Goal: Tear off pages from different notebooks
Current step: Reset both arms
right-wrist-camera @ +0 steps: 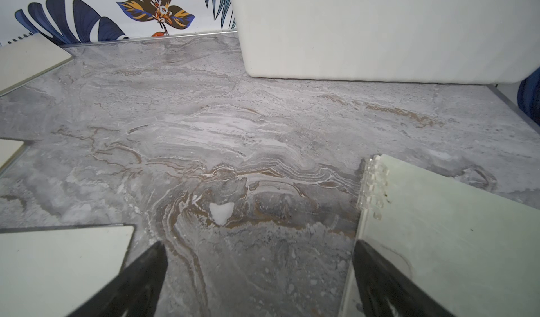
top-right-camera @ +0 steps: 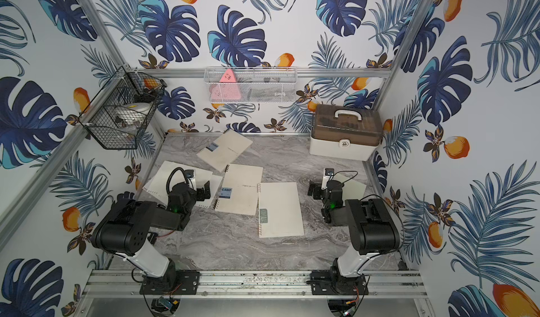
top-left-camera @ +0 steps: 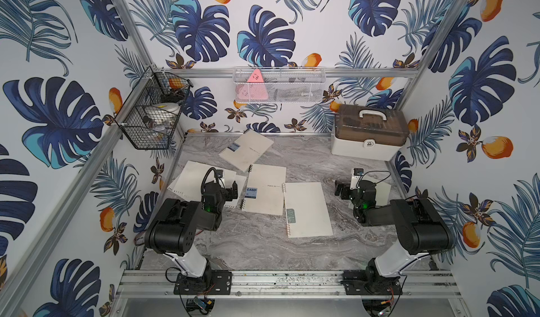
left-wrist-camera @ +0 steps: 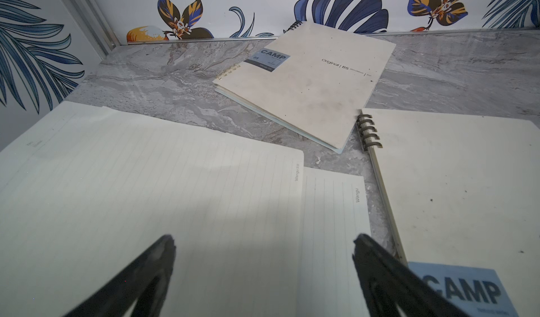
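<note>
Three cream notebooks lie shut on the marble table: a back one (top-left-camera: 247, 150) (left-wrist-camera: 306, 81) with a blue CAMP label, a middle one (top-left-camera: 266, 190) (left-wrist-camera: 453, 184) with the same label, and a teal-labelled one (top-left-camera: 306, 210) (top-right-camera: 280, 210). Two loose lined pages (top-left-camera: 191, 178) (left-wrist-camera: 146, 198) overlap at the left, the smaller page (left-wrist-camera: 333, 213) beneath. My left gripper (top-left-camera: 233, 192) (left-wrist-camera: 264, 239) hangs open just above them, holding nothing. A pale green ring-bound notebook lies at the right, partly under my right arm. My right gripper (top-left-camera: 339, 188) (right-wrist-camera: 260, 245) is open over bare table, beside that notebook's edge.
A white box with a brown lid (top-left-camera: 369, 133) (right-wrist-camera: 380, 29) stands at the back right. A black wire basket (top-left-camera: 152, 111) and a white mesh basket (top-left-camera: 279, 84) hang on the walls. Bare marble table (top-left-camera: 263, 242) lies in front of the notebooks.
</note>
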`<state>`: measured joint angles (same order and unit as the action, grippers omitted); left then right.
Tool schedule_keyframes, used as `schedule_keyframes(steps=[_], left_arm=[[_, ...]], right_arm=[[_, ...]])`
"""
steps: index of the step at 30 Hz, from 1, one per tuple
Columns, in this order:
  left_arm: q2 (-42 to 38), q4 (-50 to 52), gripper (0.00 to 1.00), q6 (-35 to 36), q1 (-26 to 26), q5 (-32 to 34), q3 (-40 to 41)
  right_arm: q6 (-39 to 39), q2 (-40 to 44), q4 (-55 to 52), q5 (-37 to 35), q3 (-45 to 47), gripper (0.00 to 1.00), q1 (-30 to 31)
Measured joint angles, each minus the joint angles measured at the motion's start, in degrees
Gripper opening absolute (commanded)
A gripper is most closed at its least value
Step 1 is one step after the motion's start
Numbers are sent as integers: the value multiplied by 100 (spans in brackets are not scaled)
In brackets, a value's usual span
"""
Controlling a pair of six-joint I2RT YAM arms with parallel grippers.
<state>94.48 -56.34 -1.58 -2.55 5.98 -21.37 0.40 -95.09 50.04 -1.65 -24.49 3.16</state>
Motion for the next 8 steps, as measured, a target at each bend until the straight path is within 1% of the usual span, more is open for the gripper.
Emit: schedule_keyframes(steps=[8], left_arm=[[20, 20, 99, 0, 0, 0, -7]], right_arm=[[0, 0, 0, 0, 0, 100, 0]])
